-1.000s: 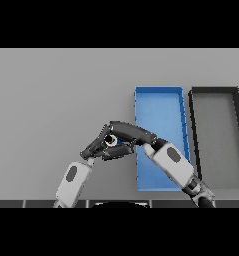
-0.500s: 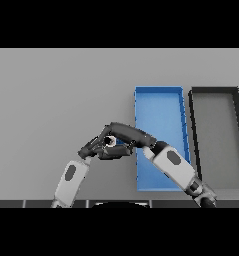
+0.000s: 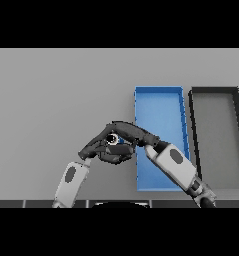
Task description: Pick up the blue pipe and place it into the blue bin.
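Only a small blue sliver and a pale ring end of the blue pipe (image 3: 119, 141) show, left of the blue bin (image 3: 159, 100) and near its lower left side. My right hand (image 3: 129, 132) reaches in from the lower right and curls over the pipe, hiding most of it. My left hand (image 3: 95, 148) comes up from the lower left. Its fingers bend around the pipe's left side, touching the right hand. The pipe is outside the bin, close above the table.
A black bin (image 3: 215, 95) stands right beside the blue bin, at the right edge. The grey table (image 3: 56, 100) stretches wide to the left and behind the hands.
Both hands, with the pipe between them, have stayed at about the same height. The bins have not moved.
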{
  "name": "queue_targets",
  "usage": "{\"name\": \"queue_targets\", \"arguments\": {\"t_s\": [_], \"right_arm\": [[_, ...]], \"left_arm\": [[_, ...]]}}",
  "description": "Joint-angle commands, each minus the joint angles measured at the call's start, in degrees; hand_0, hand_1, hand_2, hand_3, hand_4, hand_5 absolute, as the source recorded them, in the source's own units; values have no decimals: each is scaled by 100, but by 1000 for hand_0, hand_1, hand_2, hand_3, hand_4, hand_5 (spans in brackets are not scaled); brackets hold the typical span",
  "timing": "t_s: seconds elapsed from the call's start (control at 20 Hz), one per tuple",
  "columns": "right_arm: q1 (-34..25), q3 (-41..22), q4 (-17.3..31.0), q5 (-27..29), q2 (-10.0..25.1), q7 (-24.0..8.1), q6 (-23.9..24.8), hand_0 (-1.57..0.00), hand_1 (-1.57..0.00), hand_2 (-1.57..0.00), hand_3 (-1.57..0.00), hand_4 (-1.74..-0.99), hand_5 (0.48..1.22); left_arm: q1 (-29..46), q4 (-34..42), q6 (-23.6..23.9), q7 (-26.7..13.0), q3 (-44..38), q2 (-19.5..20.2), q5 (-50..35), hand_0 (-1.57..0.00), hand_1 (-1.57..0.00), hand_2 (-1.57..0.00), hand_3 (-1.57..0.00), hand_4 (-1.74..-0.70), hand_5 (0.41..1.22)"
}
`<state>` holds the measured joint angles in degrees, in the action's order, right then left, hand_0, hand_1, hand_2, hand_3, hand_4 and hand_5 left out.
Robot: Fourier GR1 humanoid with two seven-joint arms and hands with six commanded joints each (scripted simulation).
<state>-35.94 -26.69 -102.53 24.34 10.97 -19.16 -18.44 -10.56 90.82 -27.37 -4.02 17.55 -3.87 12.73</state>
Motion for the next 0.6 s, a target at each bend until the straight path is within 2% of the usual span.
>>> {"name": "queue_targets", "arguments": {"t_s": [0.0, 0.05, 0.25, 0.3, 0.4, 0.55], "right_arm": [[-96, 39, -24, 91, -14, -116, 91, -1571, -1571, -1571, -1570, -1741, 1221], [-259, 143, -31, 361, -75, -421, 252, -1571, -1571, -1571, -1571, -1741, 1221], [-1036, 671, 53, 1341, 56, -976, 542, -1571, -1571, -1571, -1571, -1741, 1221], [-1403, 882, 128, 1645, 128, -997, 538, -1571, -1571, -1571, -1571, -1741, 1221], [-1931, 1191, 416, 1975, 257, -829, 536, -1571, -1571, -1571, -1571, -1741, 1221], [-2483, 1620, 867, 1658, 596, -502, 1038, -1571, -1571, -1571, -1571, -1741, 1221]], "left_arm": [[-51, -21, 3, -16, -19, -17, -16, -25, -23, -22, -20, -922, 482], [-17, -43, 28, 22, 22, -28, 36, -20, -18, -18, -16, -916, 474], [22, 11, -84, 1, -4, 60, -53, -8, -7, -7, -6, -907, 450], [19, -38, -74, -27, 9, 56, -11, -6, -5, -5, -5, -906, 445], [-28, -37, -72, -83, -11, 38, -30, -3, -3, -3, -3, -906, 437], [1, -44, -55, -156, -13, 17, -23, -1, -1, -1, -1, -902, 432]]}}
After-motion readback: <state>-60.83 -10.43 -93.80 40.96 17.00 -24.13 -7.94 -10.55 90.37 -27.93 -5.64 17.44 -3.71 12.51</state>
